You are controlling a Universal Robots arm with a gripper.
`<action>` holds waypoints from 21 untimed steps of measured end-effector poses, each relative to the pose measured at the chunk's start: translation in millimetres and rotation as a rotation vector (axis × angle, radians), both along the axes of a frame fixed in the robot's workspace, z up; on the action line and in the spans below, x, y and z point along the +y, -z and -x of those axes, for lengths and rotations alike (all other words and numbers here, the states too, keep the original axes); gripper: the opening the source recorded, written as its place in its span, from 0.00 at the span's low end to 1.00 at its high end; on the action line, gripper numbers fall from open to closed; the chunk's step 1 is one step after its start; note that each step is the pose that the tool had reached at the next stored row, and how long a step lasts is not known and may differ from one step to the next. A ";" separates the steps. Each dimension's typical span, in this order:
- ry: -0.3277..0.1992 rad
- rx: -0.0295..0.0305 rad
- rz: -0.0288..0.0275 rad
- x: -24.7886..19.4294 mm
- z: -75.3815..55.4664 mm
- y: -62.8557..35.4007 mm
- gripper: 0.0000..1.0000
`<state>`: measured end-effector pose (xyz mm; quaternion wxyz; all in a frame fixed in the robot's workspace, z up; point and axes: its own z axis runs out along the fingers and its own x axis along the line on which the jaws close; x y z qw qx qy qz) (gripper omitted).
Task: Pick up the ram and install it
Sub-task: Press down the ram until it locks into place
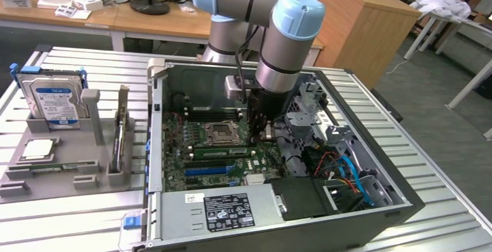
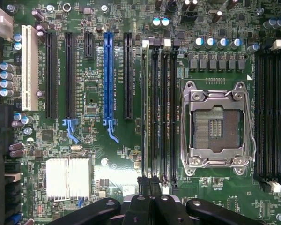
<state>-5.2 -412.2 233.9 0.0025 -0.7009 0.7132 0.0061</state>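
The ram [image 2: 145, 112] stands edge-on in the memory slot closest to the black expansion slots, a thin green strip running the slot's length. In the exterior view the ram [image 1: 220, 151] lies low on the motherboard, just in front of the empty processor socket [image 1: 219, 131]. My gripper [image 1: 263, 132] is down inside the open computer case, over the end of the ram on the exterior view's right. Its black fingers [image 2: 136, 206] are shut together with nothing between them, right at the stick's end. Whether they touch it cannot be told.
Beside the ram run empty black memory slots [image 2: 166, 112], the open socket [image 2: 215, 124], a blue expansion slot [image 2: 107, 75] and a silver heat sink [image 2: 68, 178]. The case holds a power supply [image 1: 227, 209] and cables [image 1: 349, 171]. A grey rack to its left carries a hard drive [image 1: 54, 99].
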 end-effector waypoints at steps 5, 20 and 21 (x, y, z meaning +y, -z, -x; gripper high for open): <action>0.000 0.0001 0.0002 0.0 0.0 0.5 0.11; 0.000 0.0000 -0.0001 1.3 0.0 3.0 0.11; 0.000 0.0000 -0.0001 1.3 0.0 3.1 0.11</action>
